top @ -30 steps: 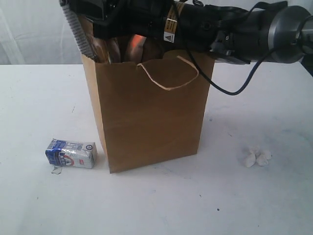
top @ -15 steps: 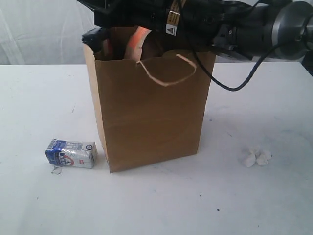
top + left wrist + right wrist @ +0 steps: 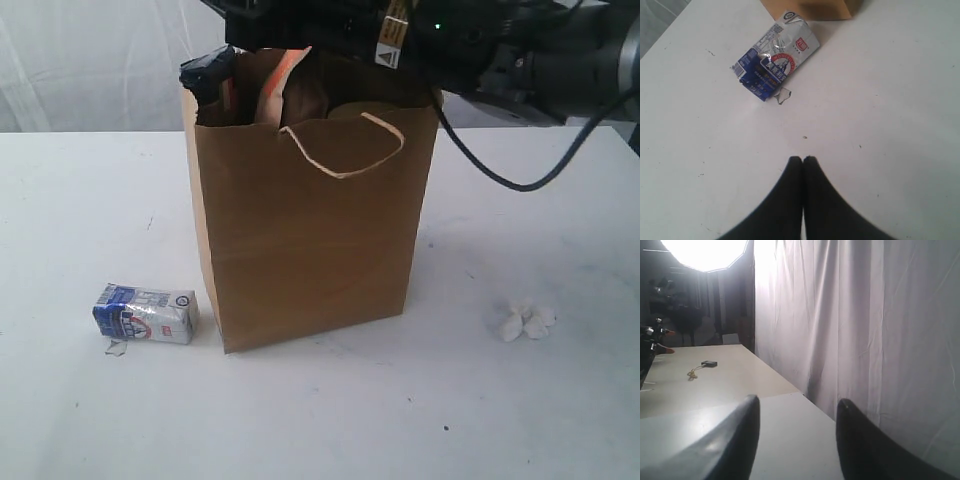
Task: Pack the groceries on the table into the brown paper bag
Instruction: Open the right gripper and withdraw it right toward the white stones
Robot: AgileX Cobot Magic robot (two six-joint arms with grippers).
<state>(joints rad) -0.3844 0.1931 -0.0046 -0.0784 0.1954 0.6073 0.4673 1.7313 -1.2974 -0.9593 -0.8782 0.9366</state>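
The carton [image 3: 146, 313] is lying on its side on the desk [image 3: 80, 420], its long axis pointing at the upright bag [image 3: 310, 240] just beside it. The left jaws are hovering nearby, closed and empty. The right jaws are standing apart, gripping nothing.

The right arm [image 3: 470, 45] across the top of the exterior frame is black casing with a yellow warning sticker [image 3: 392, 20] and a tiny green light [image 3: 437, 25]. At upper right it meets a grey metal cylinder [image 3: 600, 60], and a thin black cable [image 3: 510, 183] loops below. In both wrist views the jaws are smooth, black and taper to rounded tips.
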